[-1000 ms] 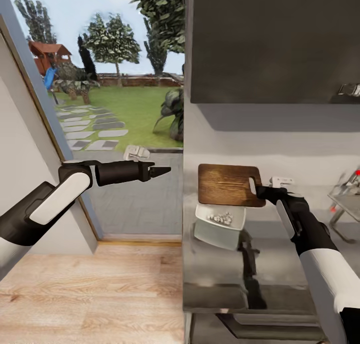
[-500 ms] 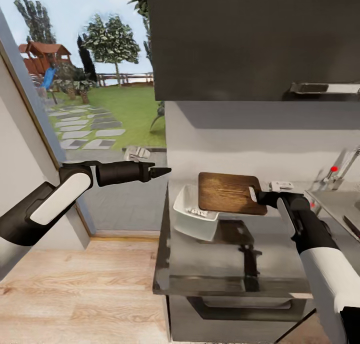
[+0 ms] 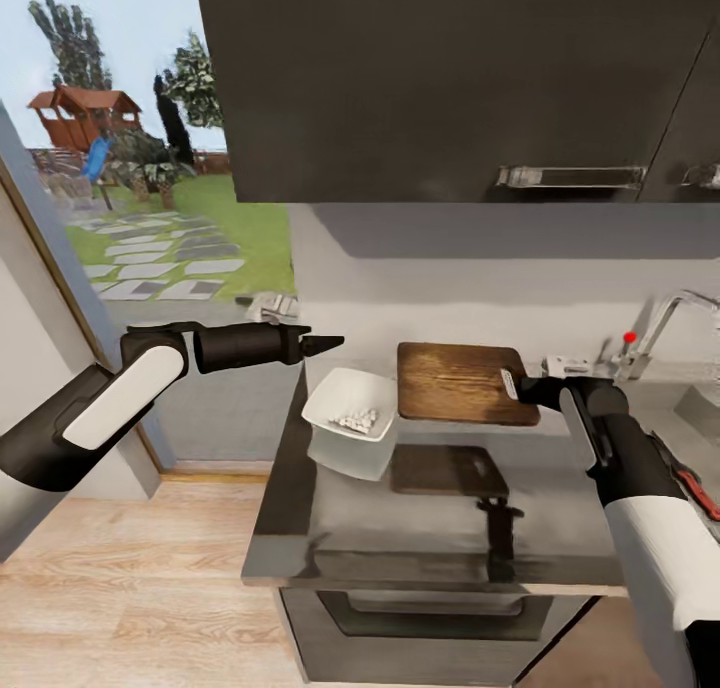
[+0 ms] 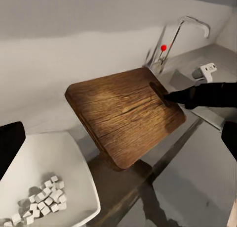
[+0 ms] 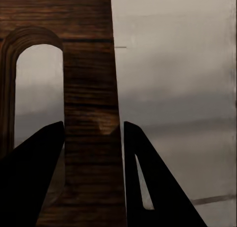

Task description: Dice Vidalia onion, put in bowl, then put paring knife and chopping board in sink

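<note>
Glossy dark grey table [image 3: 400, 528] is running along the kitchen wall under dark upper cabinets [image 3: 450, 78], with a garden showing through the glass door on the left. Above that table, the right hand [image 3: 518, 388] is holding the chopping board [image 3: 462, 383] level in the air, its fingers clamped on the strip of wood beside the slot handle, as the right wrist view is showing: one finger [image 5: 29, 182] on each side of the wood. Held by one end like this, a stiff wooden board is likely pulling down at its far-left free end, so the grip is probably carrying a twisting load; the smooth grain could slide between the fingers if the arm is swinging fast. The handle end looks like the sensible place to hold, since the slot gives the fingers a narrow bar to close on. Below and to the left of the board, the white bowl [image 3: 350, 418] is sitting on the table with the diced onion [image 3: 356, 421] inside it. To the right, the chrome tap [image 3: 665, 323] with its red knob is marking the sink [image 3: 700, 408], where the board is due to go. The left hand [image 3: 328, 344] is hanging out over the table's left edge, empty, its fingers wide apart.
</note>
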Motion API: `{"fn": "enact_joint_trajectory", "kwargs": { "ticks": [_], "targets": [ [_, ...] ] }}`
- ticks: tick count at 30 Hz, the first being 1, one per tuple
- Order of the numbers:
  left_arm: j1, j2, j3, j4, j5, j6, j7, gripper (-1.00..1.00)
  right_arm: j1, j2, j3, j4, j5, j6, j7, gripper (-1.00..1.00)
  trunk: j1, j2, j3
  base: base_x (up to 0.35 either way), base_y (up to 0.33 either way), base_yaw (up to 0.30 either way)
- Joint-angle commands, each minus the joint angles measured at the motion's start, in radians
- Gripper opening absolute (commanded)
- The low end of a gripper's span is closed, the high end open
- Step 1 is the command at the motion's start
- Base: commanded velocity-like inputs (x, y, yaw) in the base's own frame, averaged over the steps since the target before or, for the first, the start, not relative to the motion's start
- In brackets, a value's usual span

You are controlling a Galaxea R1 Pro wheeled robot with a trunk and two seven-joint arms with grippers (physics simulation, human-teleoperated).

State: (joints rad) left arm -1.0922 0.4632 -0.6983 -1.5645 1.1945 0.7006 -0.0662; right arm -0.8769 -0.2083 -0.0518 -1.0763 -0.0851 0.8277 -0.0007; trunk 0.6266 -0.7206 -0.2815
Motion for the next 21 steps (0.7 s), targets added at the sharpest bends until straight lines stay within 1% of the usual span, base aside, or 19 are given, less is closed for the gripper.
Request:
{"fn": "enact_joint_trajectory", "kwargs": {
  "ticks": [1,2,3,4,5,7,8,12,16,21],
  "targets": [
    [-0.002,-0.005,-0.001,0.000,-0.001,0.001,-0.003,1.00,0.002,-0.006,0.005,-0.007,-0.001,0.010,0.006,-1.00,0.000,-0.001,-0.001,0.000,0.000,0.000],
    [-0.002,-0.011,-0.001,0.001,-0.001,0.001,-0.003,1.00,0.002,-0.012,0.007,-0.012,0.007,0.016,0.011,-1.00,0.000,-0.001,-0.001,0.000,0.000,0.000],
    [-0.002,-0.011,-0.001,0.000,-0.001,0.002,-0.003,1.00,0.002,-0.017,0.003,-0.018,0.008,0.022,0.017,-1.00,0.000,-0.001,-0.001,0.000,0.000,0.000],
    [-0.002,-0.017,-0.001,0.001,-0.001,0.002,-0.003,1.00,0.002,-0.023,-0.003,-0.024,0.001,0.027,0.023,-1.00,0.000,-0.001,-0.001,0.000,0.000,0.000],
    [-0.002,-0.022,-0.001,0.001,-0.002,0.002,-0.003,1.00,0.003,-0.029,-0.008,-0.029,0.005,0.026,0.028,-1.00,0.000,-0.001,-0.001,0.000,0.000,0.000],
    [-0.002,-0.033,-0.001,0.001,-0.002,0.002,-0.003,1.00,0.003,-0.023,-0.013,-0.041,0.003,0.026,0.040,-1.00,0.000,-0.001,-0.001,0.000,0.000,0.000],
    [-0.002,-0.039,-0.001,0.001,-0.002,0.002,-0.003,1.00,0.004,-0.021,-0.018,-0.046,-0.010,0.025,0.046,-1.00,0.000,-0.001,-0.001,0.000,0.000,0.000],
    [-0.002,-0.043,-0.001,0.002,-0.003,0.002,-0.003,1.00,0.004,-0.017,-0.040,-0.059,-0.041,0.025,0.069,-1.00,0.000,-0.001,-0.001,0.000,0.000,-0.029],
    [-0.002,-0.044,-0.001,0.002,-0.003,0.002,-0.003,1.00,0.004,-0.016,-0.063,-0.059,-0.075,0.025,0.093,-1.00,0.000,-0.001,-0.001,0.000,0.000,-0.191],
    [-0.002,-0.044,-0.001,0.002,-0.003,0.002,-0.003,1.00,0.004,-0.016,-0.091,-0.059,-0.104,0.025,0.122,-1.00,0.000,-0.001,-0.001,0.000,0.000,-0.266]
  ]
}}
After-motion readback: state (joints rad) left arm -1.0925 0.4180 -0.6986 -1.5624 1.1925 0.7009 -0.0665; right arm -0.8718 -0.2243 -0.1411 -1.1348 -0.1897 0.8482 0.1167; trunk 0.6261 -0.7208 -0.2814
